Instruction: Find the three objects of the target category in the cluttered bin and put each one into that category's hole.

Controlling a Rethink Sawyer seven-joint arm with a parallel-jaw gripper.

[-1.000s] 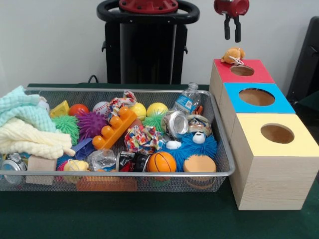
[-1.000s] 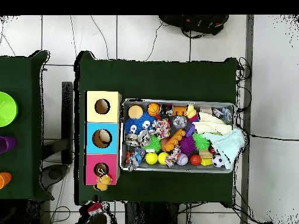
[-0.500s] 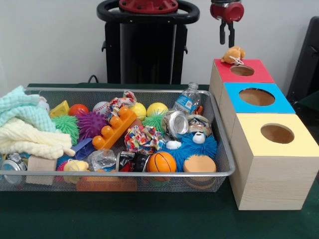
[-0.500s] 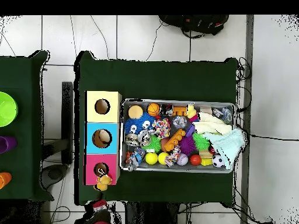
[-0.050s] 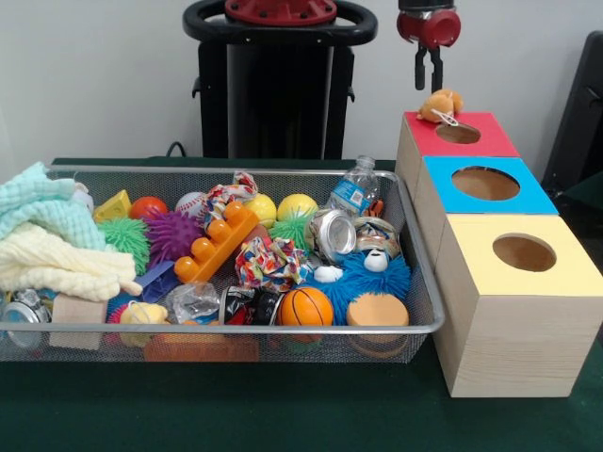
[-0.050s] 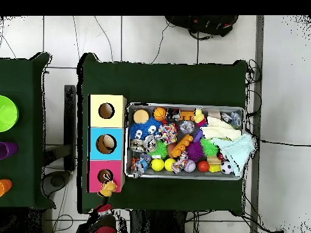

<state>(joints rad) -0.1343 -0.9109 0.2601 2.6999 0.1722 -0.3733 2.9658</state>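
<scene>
Starting at the left of the front view, I see the wire mesh bin [image 5: 415, 325] filling the lower left and centre of the frame, packed with folded washcloths [image 5: 52, 247], spiky rubber balls, an orange building block [image 5: 215, 243], a crushed can [image 5: 332, 234], a small water bottle [image 5: 353, 190], a mini basketball [image 5: 306, 307] and a blue furry toy with googly eyes [image 5: 369, 275]. To the right of the bin stand three wooden boxes in a row: yellow-topped nearest the bottom of the frame, blue-topped in the middle, and the red-topped box [image 5: 490, 134] at the upper right. A small orange plush animal [image 5: 439, 104] sits on the red top, at the upper-left rim of its hole [image 5: 458, 134], beside the opening and not inside it. My gripper [image 5: 429, 68] hangs at the top edge of the frame, above the plush and slightly to its left, its fingertips touching the plush's back side. Its two fingers point straight down, drawn nearly together with only a slim gap, and they hold nothing. I judge that the plush needs a nudge or a re-grasp toward the lower right of the frame to drop into the hole, so the coming move is a descent onto it.
</scene>
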